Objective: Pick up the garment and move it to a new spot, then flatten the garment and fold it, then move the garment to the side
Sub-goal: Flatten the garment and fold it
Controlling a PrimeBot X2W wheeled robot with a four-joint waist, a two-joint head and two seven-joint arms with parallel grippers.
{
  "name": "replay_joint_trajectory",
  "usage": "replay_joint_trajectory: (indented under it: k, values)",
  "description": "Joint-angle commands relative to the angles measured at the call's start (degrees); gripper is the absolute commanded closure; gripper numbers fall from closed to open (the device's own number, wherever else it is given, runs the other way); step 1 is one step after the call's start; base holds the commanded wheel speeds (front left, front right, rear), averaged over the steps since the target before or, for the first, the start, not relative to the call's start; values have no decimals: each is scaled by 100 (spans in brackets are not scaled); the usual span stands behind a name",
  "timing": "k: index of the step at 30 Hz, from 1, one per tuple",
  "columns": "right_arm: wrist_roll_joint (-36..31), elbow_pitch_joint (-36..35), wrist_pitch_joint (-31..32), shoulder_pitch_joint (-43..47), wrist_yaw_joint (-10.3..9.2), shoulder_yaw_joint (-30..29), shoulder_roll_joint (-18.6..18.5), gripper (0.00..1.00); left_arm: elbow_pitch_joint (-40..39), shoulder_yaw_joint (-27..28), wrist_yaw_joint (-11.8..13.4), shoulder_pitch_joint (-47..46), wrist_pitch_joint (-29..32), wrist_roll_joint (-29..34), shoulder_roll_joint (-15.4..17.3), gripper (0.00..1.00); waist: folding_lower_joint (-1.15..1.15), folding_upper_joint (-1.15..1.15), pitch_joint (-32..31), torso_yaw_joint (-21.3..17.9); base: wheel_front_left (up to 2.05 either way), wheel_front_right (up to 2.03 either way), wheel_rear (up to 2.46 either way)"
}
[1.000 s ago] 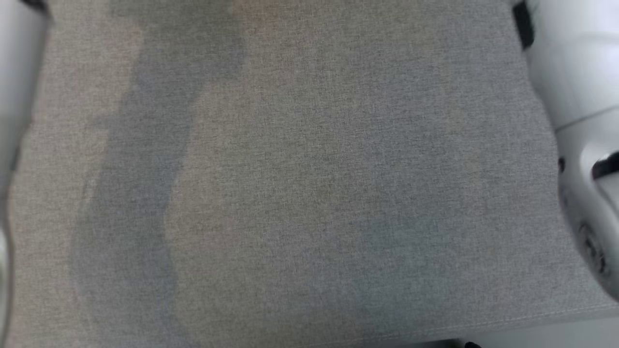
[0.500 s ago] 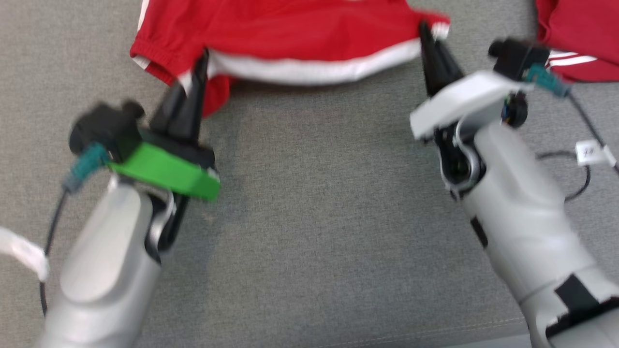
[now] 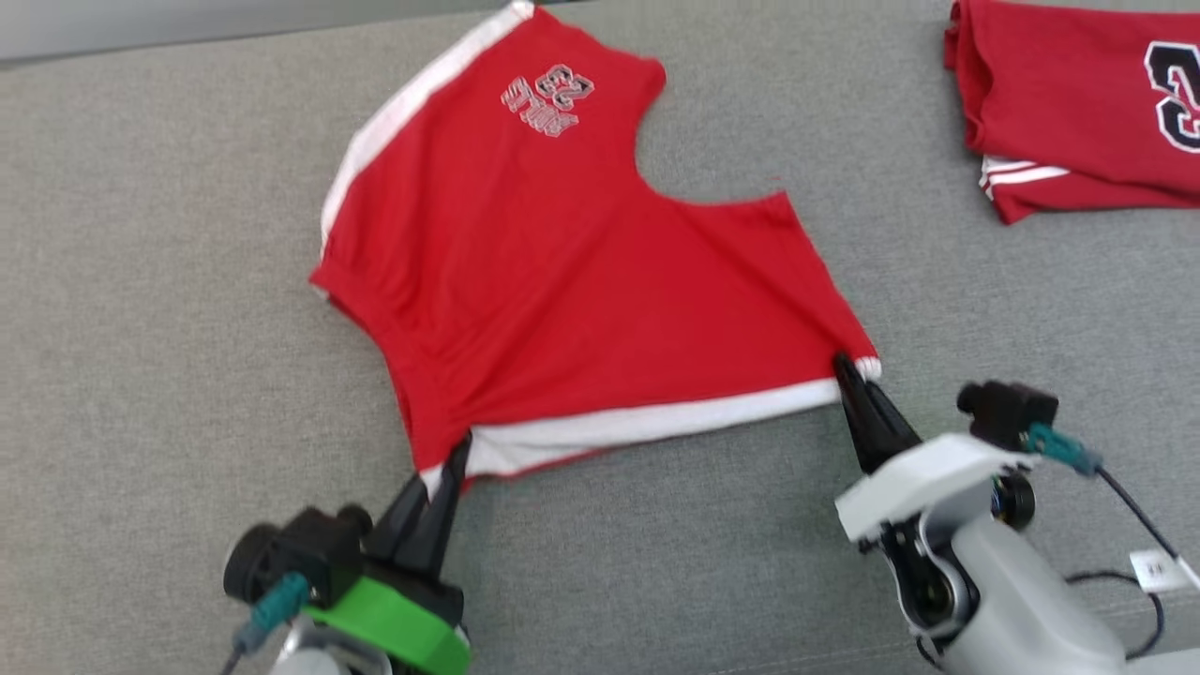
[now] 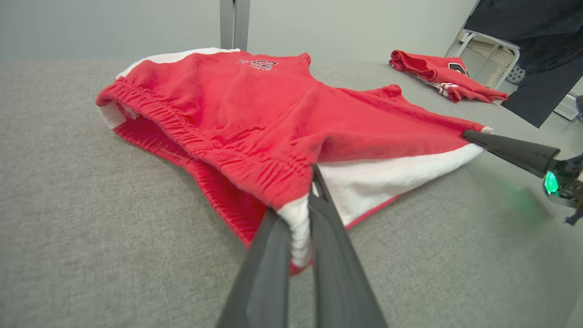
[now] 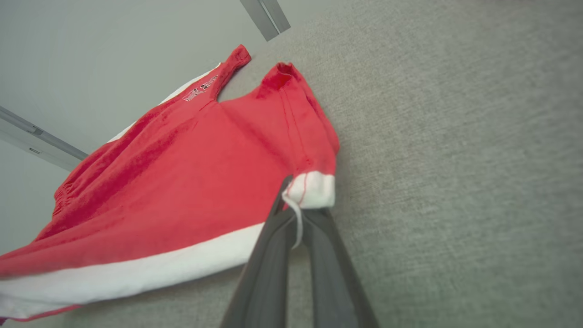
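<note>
- The red garment (image 3: 562, 309) lies spread on the grey surface (image 3: 141, 375), in the middle of the head view. It reaches from its white band at 6 o'clock up to a small printed mark (image 3: 548, 98) at 12 o'clock.
- The left gripper (image 3: 457, 459), at 7 o'clock, has its fingers pinched together on the garment's near-left corner, where the gathered red hem meets the white band.
- The right gripper (image 3: 847, 368), at 4 o'clock, is clamped on the near-right corner, with a white tip of cloth poking past its fingers.
- The white band runs stretched between the two grippers, and the left corner is raised a little off the surface.
- A folded red top (image 3: 1069, 112) lies at 2 o'clock, well apart from the garment.
</note>
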Motion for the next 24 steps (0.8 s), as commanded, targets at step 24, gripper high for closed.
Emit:
replay_joint_trajectory:
  k: [24]
  values:
    - [-552, -1191, 588, 84, 1, -787, -27, 100, -395, -191, 1, -4, -12, 17, 16, 100, 0, 0, -355, 325, 0, 0, 0]
